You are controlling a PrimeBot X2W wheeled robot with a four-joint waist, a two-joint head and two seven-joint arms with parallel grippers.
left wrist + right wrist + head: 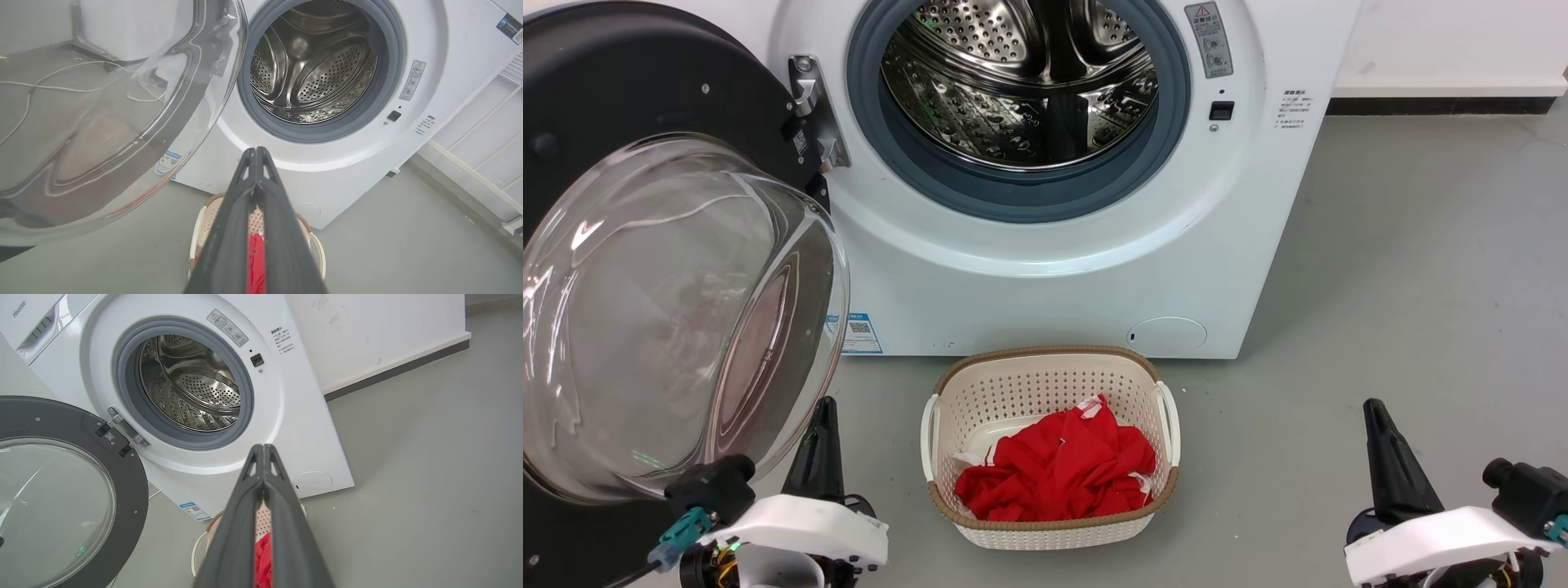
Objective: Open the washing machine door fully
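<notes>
The washing machine door (pixel 670 310) stands swung out on its hinge, its glass bowl just left of the left end effector (pixel 823 412), which is clenched on nothing. The right end effector (pixel 1376 412), likewise clenched empty, sits well apart, so the left arm is nearer.

Head downward; wrists forward; door (pixel 678 318) shared

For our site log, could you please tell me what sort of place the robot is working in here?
Probably a laundry area, perhaps a test room: a white front-loading washing machine with its door open, a basket of red cloth before it, a grey floor.
</notes>
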